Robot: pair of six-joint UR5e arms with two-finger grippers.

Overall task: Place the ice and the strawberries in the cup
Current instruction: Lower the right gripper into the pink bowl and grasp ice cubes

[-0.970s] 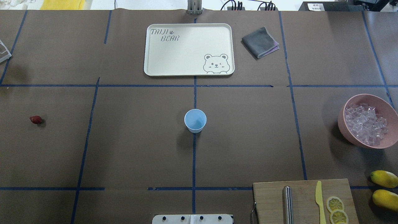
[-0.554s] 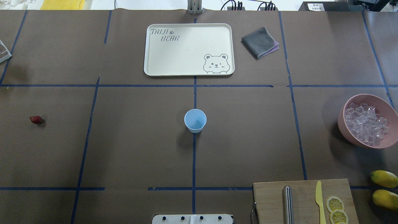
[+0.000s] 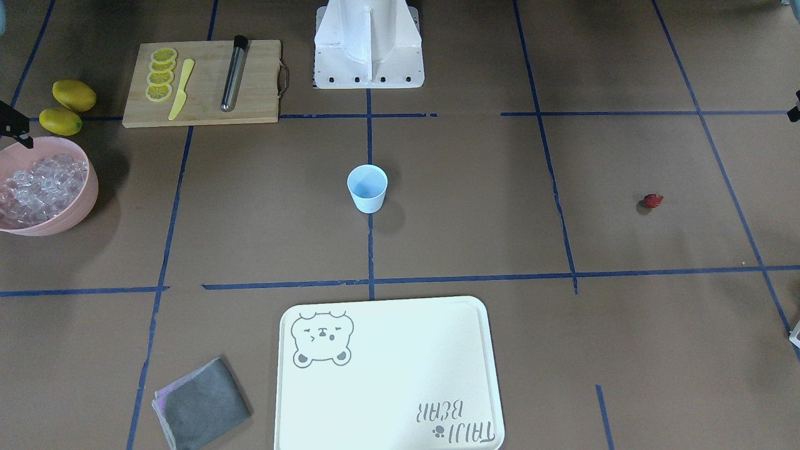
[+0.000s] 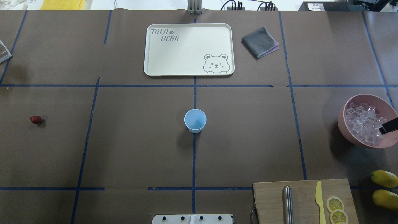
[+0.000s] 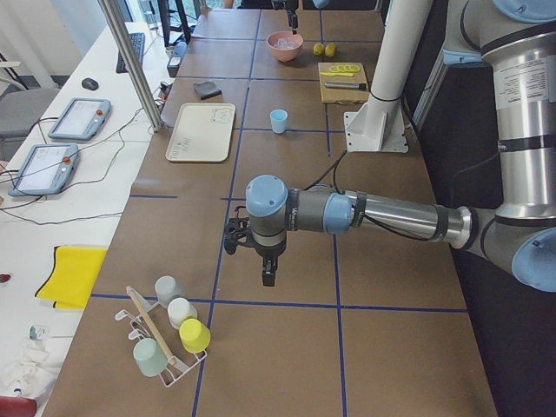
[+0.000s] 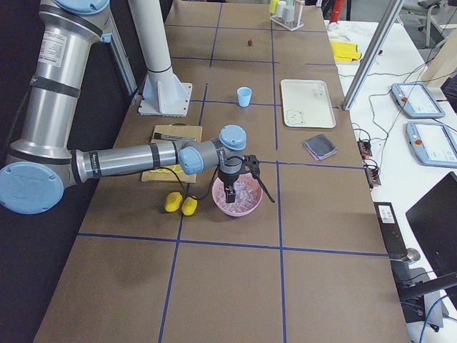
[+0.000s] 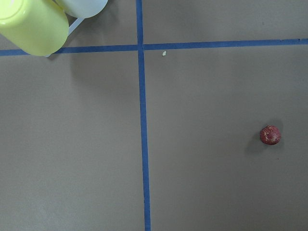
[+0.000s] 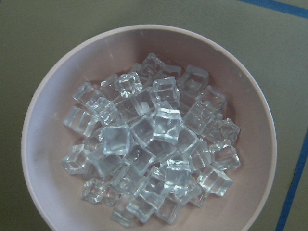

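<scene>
The pale blue cup [image 4: 195, 120] stands upright and empty at the table's middle; it also shows in the front view [image 3: 367, 187]. The dark red strawberry [image 4: 35, 119] lies alone far left, and shows in the left wrist view [image 7: 270, 134]. The ice [image 4: 363, 124] is heaped in a pink bowl [image 4: 346, 135] at the right edge, and fills the right wrist view [image 8: 154, 144]. My right gripper [image 4: 388, 127] hangs over the bowl's right side; only a black tip shows, so I cannot tell its state. My left gripper [image 5: 268, 276] hovers above the table near the strawberry; I cannot tell its state.
A white bear tray [image 4: 189, 49] and a grey folded cloth [image 4: 259, 42] lie at the far side. A wooden cutting board [image 4: 270, 199] with a yellow knife, a metal rod and lemon slices sits front right, two lemons [image 4: 384, 179] beside it. A cup rack [image 5: 169, 343] stands far left.
A black tip of my right gripper has come into the overhead view over the bowl's right side. The cup and strawberry have not moved.
</scene>
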